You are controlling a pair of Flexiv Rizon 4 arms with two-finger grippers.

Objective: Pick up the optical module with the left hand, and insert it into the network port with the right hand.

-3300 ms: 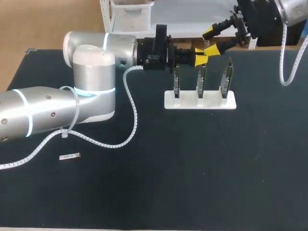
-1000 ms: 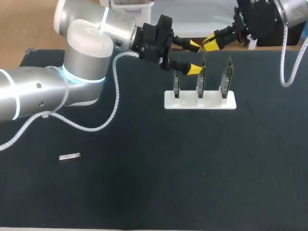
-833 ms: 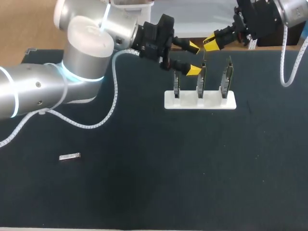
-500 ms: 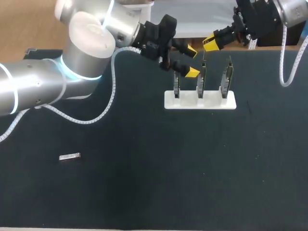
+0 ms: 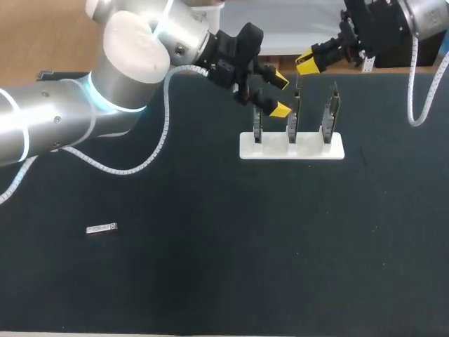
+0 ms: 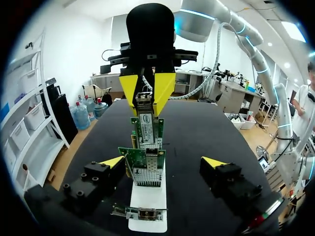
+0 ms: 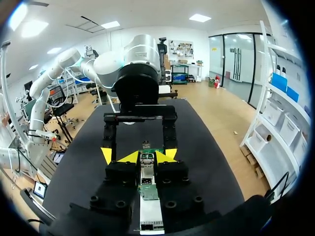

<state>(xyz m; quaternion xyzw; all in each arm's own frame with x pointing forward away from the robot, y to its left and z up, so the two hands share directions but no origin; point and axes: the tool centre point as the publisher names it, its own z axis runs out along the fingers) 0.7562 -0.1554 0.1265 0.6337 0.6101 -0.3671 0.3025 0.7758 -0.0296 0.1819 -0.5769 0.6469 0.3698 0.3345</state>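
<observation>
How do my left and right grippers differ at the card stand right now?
The left gripper is open and empty; the right gripper is shut on the optical module. The left gripper is spread wide; the right gripper is pinched narrow. Both have yellow tips and face each other over the white card stand.

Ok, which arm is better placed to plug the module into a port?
Right, probably. The right gripper is shut on the module and holds it close over the cards. The left gripper is open and empty beside them.
</observation>
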